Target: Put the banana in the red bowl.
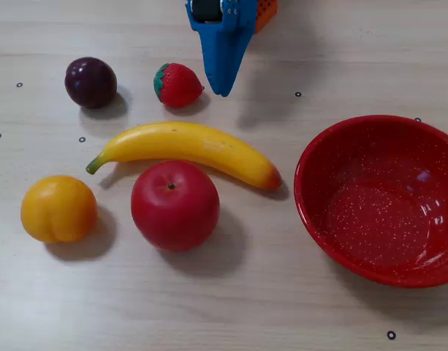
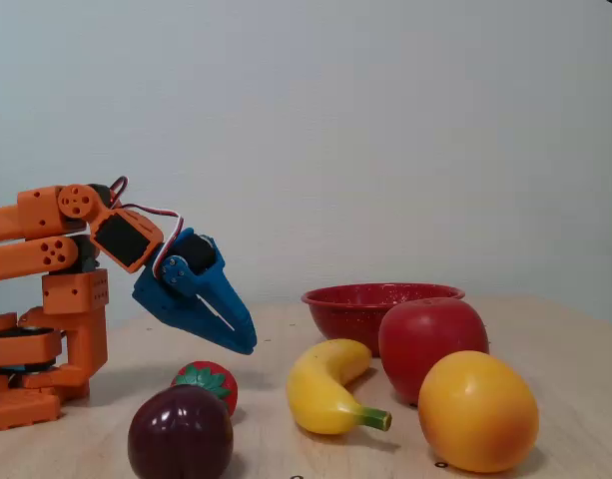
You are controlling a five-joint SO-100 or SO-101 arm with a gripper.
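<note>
Banana first, though the account starts at the blue gripper, which hangs above the table with its tips together — closed, holding nothing. Just beside its tip sits a strawberry; further left in that fixed view, a dark plum. The banana lies flat below them, touching the red apple. A yellow-orange fruit rests left of the apple. Right of the banana's orange end stands the red bowl — empty.
</note>
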